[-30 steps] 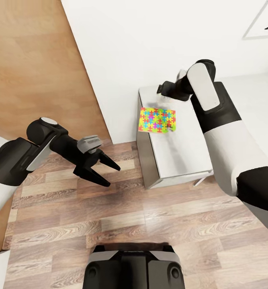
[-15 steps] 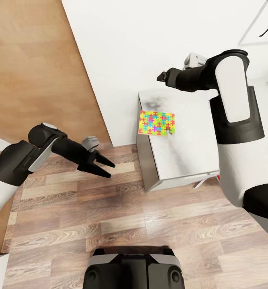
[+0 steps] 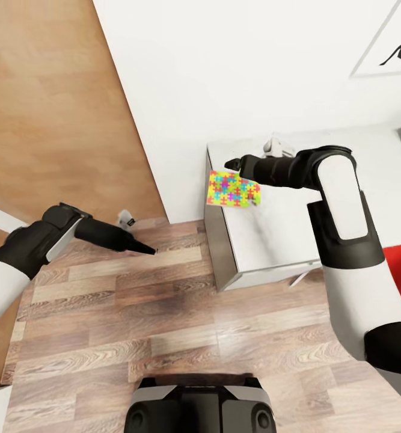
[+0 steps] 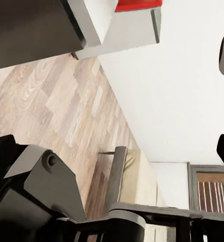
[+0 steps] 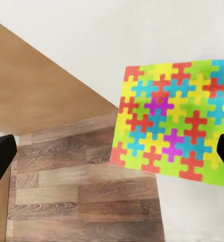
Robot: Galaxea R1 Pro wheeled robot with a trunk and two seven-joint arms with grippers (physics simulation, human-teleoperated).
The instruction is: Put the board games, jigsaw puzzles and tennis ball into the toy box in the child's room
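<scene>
No legible text, labels, brands or nos. in any view. Jigsaw puzzle at frame centre, on tabletop: colour pattern only, no print. Wall picture, upper right: dark figure, no caption.

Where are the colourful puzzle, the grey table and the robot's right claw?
jigsaw puzzle [image 3: 234, 188], head view, middle of its face.
table [image 3: 272, 234], head view, bare top.
right gripper [image 3: 235, 163], head view, between fingertips.

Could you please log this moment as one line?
right gripper: open, above puzzle | puzzle: on table edge | left gripper: over floor
</scene>
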